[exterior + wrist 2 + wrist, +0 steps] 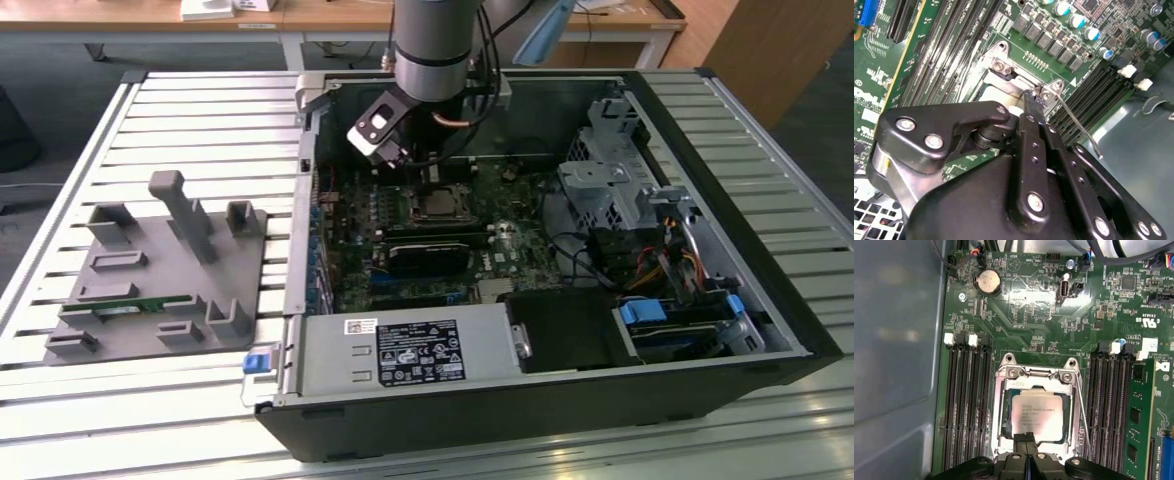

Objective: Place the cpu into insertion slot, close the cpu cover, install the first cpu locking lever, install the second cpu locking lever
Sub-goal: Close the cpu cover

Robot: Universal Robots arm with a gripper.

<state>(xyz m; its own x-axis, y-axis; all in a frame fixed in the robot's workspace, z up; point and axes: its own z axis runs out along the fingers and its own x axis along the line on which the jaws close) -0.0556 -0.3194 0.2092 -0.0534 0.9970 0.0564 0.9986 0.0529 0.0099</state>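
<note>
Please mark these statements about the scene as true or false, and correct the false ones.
1. The cpu lies on the motherboard, framed by the cover. True.
2. The gripper carries the cpu. False: its jaws are shut at the cover's edge, and the cpu lies below.
3. The grey fixture lies on the exterior view's left of the case. True.
4. The case stands on the floor. False: it lies on a slatted table.

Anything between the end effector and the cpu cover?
Nothing visible. The end effector hangs at the edge of the cpu cover, which lies over the cpu; a thin wire lever runs along the cover's side.
</note>
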